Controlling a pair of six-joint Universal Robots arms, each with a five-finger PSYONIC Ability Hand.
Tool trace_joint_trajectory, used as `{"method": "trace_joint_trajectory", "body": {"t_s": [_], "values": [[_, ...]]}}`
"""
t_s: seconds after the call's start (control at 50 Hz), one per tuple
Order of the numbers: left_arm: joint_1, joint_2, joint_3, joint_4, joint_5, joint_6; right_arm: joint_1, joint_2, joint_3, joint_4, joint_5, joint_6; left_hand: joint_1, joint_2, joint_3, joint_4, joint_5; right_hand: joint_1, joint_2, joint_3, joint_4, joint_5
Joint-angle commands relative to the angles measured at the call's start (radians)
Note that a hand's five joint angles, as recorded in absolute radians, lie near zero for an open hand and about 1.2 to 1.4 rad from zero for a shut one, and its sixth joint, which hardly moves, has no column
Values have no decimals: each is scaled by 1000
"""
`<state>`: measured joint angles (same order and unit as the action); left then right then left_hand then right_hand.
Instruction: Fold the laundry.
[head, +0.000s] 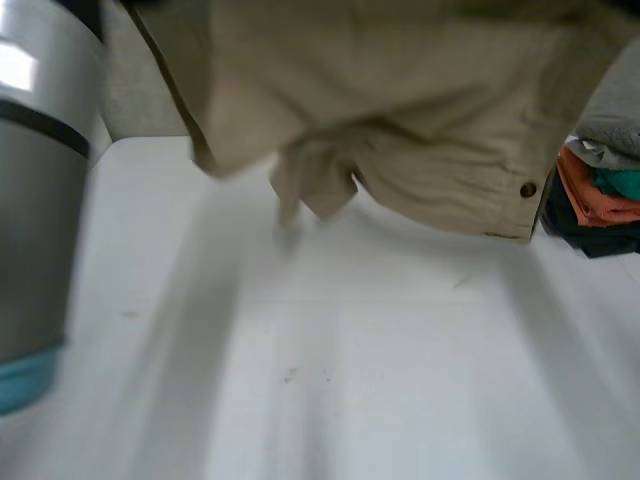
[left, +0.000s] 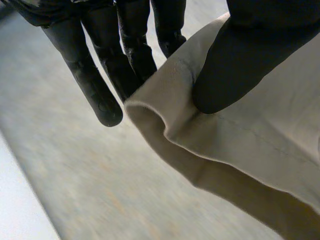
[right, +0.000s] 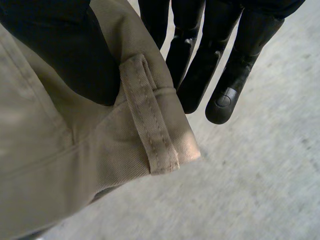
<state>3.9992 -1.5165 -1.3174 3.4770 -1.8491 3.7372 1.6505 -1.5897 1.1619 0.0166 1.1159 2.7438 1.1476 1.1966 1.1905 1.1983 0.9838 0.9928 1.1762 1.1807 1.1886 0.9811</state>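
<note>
Khaki trousers (head: 420, 120) hung spread above the table (head: 380, 380), left hand (left: 240, 55) pinching an edge, right hand (right: 65, 50) pinching the belt-looped waistband.

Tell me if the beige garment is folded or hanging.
Hanging, unfolded: left hand and right hand each pinch an edge; the beige garment droops above the table.

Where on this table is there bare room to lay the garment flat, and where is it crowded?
The white table is bare in front of the beige garment, from the left arm across to the stacked clothes. It is crowded at the far right edge, where that stack lies.
</note>
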Motion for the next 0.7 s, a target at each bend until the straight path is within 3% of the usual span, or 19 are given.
{"method": "trace_joint_trajectory", "body": {"t_s": [0.02, 0.08, 0.2, 0.32, 0.4, 0.42, 0.44, 0.48, 0.5, 0.58, 0.7], "values": [[1, -8, 89, -3, 14, -2, 20, 95, -169, 59, 2, 36, 249, 200, 206, 198, 238, 403, 220, 216, 208, 241], [14, -95, 116, 1, 50, -2, 51, 140, -174, 59, 9, 36, 249, 200, 206, 198, 238, 403, 220, 216, 208, 241], [126, -313, 174, 19, 131, -5, 138, 330, -191, 51, 77, -6, 249, 200, 206, 198, 238, 403, 220, 216, 208, 241], [176, -556, 262, 103, 180, -5, 161, 522, -232, 3, 137, -41, 249, 200, 206, 198, 238, 403, 220, 216, 208, 241], [196, -741, 369, 172, 197, -5, 175, 675, -272, -101, 209, -41, 249, 200, 206, 198, 238, 403, 220, 216, 208, 241], [201, -799, 423, 197, 206, -5, 187, 726, -299, -154, 273, -41, 104, 55, 61, 53, 93, 403, 220, 216, 208, 241], [204, -826, 453, 206, 208, -7, 193, 750, -313, -182, 309, -42, -174, -223, -217, -225, -185, 227, 44, 39, 31, 64], [208, -870, 513, 227, 208, -8, 207, 792, -335, -237, 387, -44, -808, -857, -851, -858, -818, -668, -851, -856, -864, -831], [210, -899, 559, 246, 208, -10, 218, 821, -355, -289, 453, -47, -971, -1020, -1014, -1021, -981, -818, -1002, -1006, -1014, -981], [207, -904, 593, 258, 197, -25, 235, 803, -349, -342, 528, -46, -973, -1022, -1016, -1024, -984, -818, -1002, -1006, -1014, -981], [182, -782, 446, 254, 151, -76, 233, 610, -188, -304, 467, -56, -973, -1022, -1016, -1024, -984, -818, -1002, -1006, -1014, -981]]}}
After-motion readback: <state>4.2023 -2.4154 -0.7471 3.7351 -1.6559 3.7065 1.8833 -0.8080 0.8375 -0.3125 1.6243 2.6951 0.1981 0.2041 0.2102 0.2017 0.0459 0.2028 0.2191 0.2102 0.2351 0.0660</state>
